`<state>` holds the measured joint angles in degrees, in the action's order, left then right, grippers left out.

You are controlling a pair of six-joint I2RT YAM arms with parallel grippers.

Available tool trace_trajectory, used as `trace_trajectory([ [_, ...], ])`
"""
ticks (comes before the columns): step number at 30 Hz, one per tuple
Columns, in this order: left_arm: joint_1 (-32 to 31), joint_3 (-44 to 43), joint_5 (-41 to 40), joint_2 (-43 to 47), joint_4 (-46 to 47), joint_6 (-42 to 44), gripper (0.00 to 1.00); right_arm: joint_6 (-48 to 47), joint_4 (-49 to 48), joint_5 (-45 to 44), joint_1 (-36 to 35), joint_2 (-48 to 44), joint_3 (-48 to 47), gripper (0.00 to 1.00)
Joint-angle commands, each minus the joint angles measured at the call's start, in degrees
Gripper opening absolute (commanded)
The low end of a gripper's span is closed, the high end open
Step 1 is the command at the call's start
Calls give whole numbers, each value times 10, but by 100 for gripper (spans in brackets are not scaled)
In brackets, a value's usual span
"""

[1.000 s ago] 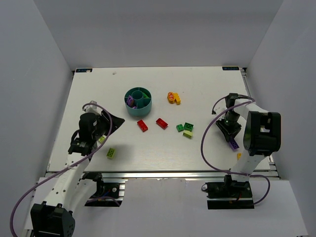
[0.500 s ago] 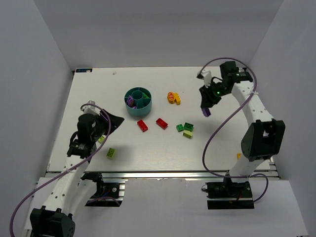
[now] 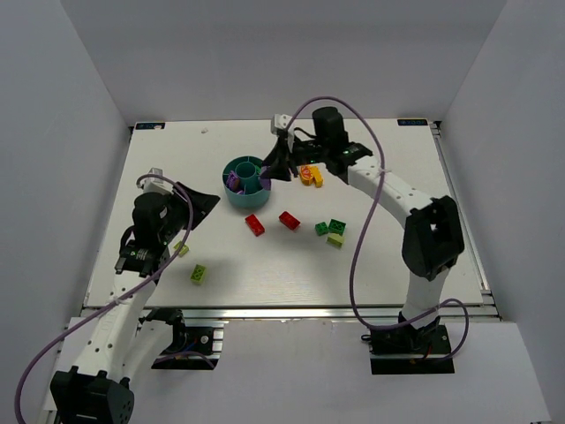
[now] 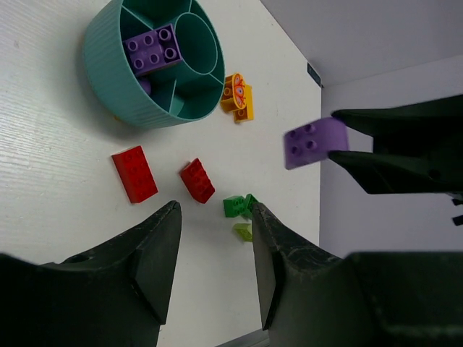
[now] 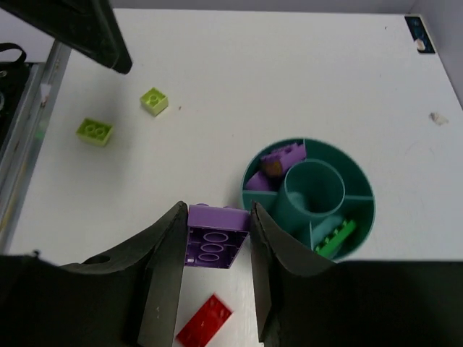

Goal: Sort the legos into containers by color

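A white table [image 3: 265, 265] stood enclosed by grey walls [image 3: 282, 53]; dark tabs [image 3: 148, 125] marked its far corners, and a metal rail [image 3: 291, 315] ran along its near edge.

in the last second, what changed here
The right claw, shut on a purple brick, swung from the near right of the table across to the left and now hangs just beside the teal bowl. The left claw shifted only slightly and is open and empty. The bowl and the loose bricks stayed where they were.
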<state>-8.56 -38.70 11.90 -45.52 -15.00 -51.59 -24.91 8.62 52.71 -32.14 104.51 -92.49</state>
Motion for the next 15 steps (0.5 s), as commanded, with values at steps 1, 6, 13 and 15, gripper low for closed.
trace_trajectory([
  [1,3,-23,-23,14,-27,-9,53,97,-209,-16,-32,31,-12,0],
  [6,2,-24,-36,32,-57,-16,53,152,-374,-124,-82,52,37,0],
  [13,2,-23,-42,41,-85,-15,53,200,-490,-199,-100,98,67,0],
  [15,2,-24,-43,39,-88,-15,53,201,-501,-185,-100,115,65,0],
])
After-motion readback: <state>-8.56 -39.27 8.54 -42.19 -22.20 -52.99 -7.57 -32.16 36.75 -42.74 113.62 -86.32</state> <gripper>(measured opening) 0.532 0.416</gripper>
